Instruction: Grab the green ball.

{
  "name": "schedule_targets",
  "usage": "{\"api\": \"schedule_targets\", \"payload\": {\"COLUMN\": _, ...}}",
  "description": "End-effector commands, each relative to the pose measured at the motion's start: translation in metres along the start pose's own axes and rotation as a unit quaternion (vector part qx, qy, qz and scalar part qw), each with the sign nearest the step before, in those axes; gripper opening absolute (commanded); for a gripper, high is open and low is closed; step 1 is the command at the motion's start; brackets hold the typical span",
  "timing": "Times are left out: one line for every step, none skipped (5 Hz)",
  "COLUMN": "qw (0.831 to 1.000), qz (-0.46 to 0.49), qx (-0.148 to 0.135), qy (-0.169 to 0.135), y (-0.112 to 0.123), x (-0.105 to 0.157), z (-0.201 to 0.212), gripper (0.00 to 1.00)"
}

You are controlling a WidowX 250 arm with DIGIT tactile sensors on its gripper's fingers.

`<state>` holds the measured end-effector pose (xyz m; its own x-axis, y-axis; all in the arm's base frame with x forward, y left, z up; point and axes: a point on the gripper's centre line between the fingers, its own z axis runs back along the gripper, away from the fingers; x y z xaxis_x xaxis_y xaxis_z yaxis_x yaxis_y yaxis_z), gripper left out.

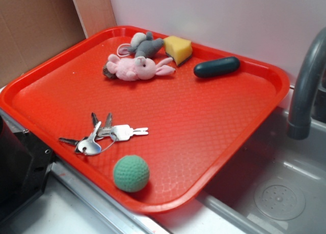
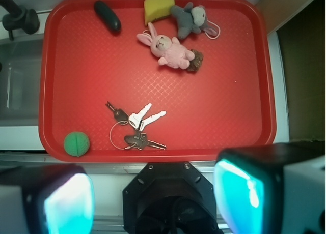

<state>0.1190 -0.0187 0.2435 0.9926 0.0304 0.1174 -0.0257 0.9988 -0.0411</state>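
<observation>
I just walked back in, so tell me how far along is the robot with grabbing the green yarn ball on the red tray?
Nothing looks done yet. The teal-green crocheted ball sits free near a corner of the red plastic tray, beside the bunch of metal keys. In the wrist view the gripper hangs open, well back from the tray, holding nothing. Left: move over the ball, descend and close on it.

I'm looking at a kitchen-style setup: a red tray (image 1: 265, 99) sits on a counter beside a grey sink (image 1: 285, 193) with a dark faucet (image 1: 305, 86). A white wall (image 1: 229, 20) and cardboard panel (image 1: 35, 30) back it, suggesting a staged test bench.
</observation>
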Motion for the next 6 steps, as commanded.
{"api": "schedule_targets", "payload": {"qw": 1.0, "qz": 0.0, "qx": 0.0, "qy": 0.0, "y": 0.0, "x": 0.0, "z": 0.0, "gripper": 1.0}}
{"api": "schedule_targets", "payload": {"qw": 0.992, "qz": 0.119, "qx": -0.028, "qy": 0.012, "y": -0.038, "x": 0.005, "z": -0.052, "gripper": 1.0}}
{"api": "schedule_targets", "payload": {"qw": 0.972, "qz": 0.228, "qx": -0.055, "qy": 0.025, "y": -0.083, "x": 0.011, "z": -0.103, "gripper": 1.0}}
{"api": "schedule_targets", "payload": {"qw": 0.971, "qz": 0.225, "qx": -0.071, "qy": 0.045, "y": -0.11, "x": 0.013, "z": -0.131, "gripper": 1.0}}
{"api": "schedule_targets", "payload": {"qw": 0.975, "qz": 0.191, "qx": -0.075, "qy": 0.084, "y": -0.125, "x": 0.006, "z": -0.153, "gripper": 1.0}}
{"api": "schedule_targets", "payload": {"qw": 0.979, "qz": 0.157, "qx": -0.051, "qy": 0.124, "y": -0.129, "x": -0.01, "z": -0.178, "gripper": 1.0}}
